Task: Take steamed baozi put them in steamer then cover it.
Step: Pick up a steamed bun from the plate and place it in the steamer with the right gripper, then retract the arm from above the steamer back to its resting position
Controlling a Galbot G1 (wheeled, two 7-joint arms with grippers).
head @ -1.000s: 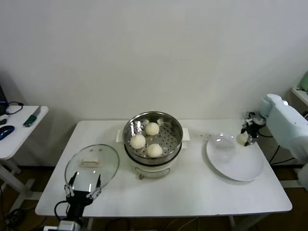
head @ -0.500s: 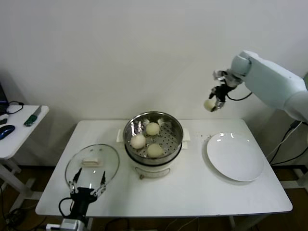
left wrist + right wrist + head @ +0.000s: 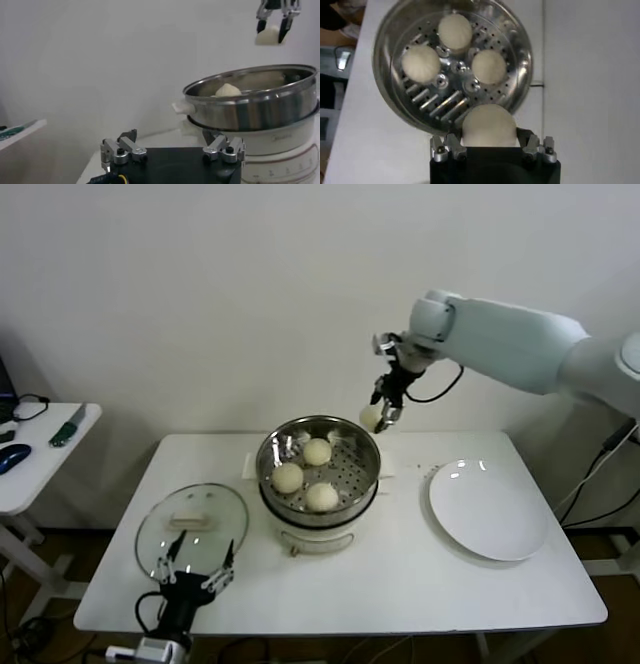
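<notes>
The steamer (image 3: 345, 469) stands mid-table with three steamed baozi (image 3: 317, 451) (image 3: 287, 477) (image 3: 321, 497) in it. My right gripper (image 3: 382, 414) hangs above its far right rim, shut on another baozi (image 3: 371, 417). In the right wrist view that bun (image 3: 488, 126) sits between the fingers over the rim of the steamer (image 3: 385, 75). The cover (image 3: 215, 514) lies flat on the table to the left of the steamer. My left gripper (image 3: 193, 572) is open and empty at the cover's near edge. In the left wrist view it (image 3: 172, 147) faces the wall, with the steamer (image 3: 250, 107) off to the right.
An empty white plate (image 3: 488, 509) lies right of the steamer. A small side table (image 3: 40, 454) with a few items stands at the far left. The white wall rises close behind the table.
My right arm lifted the baozi off the plate and carried it up and left, to above the steamer's far right rim. The left gripper shifted slightly to the right.
</notes>
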